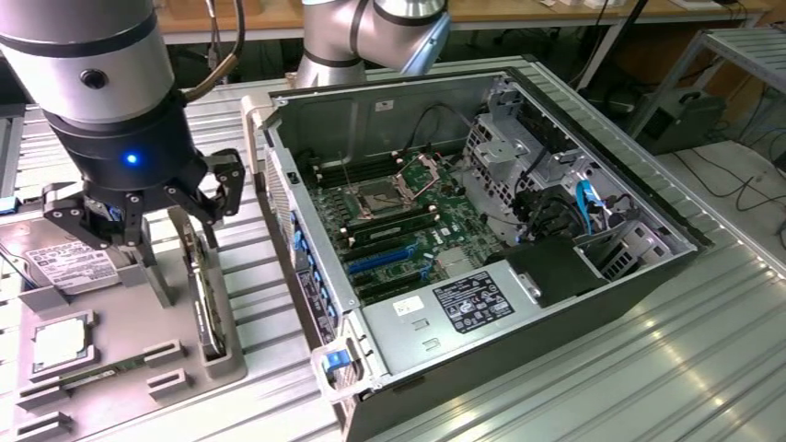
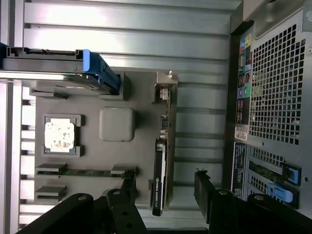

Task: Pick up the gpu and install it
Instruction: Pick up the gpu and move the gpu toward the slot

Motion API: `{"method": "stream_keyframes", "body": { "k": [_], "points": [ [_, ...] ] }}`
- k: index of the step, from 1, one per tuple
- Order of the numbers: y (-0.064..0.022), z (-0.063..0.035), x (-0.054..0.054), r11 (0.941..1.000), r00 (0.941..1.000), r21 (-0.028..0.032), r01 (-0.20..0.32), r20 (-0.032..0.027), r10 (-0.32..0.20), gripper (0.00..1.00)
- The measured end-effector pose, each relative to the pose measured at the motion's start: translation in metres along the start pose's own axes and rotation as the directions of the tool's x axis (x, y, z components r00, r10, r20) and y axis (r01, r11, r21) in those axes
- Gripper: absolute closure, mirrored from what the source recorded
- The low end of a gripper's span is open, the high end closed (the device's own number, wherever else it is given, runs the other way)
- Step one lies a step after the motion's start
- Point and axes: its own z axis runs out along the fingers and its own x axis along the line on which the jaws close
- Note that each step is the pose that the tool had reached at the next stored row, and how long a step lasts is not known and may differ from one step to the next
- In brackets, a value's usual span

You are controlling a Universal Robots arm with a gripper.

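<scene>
Claw (image 2: 165, 179) hangs open over the gpu (image 2: 160, 161). If I come down crooked, I could tip it over.

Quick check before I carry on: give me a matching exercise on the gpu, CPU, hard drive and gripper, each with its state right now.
Column A
1. gpu
2. CPU
3. hard drive
4. gripper

Column B
a. white label facing up
b. standing on edge in a slot of the tray
c. open, over the gpu
d. lying flat in a square pocket

Pairs: 1-b, 2-d, 3-a, 4-c
</scene>
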Motion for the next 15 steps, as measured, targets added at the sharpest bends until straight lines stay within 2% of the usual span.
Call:
{"method": "stream_keyframes", "body": {
  "k": [15],
  "points": [
    [-0.0017,0.0231,0.0,0.9997,0.9997,-0.0001,0.026,-0.001,-0.026,0.4]
  ]
}}
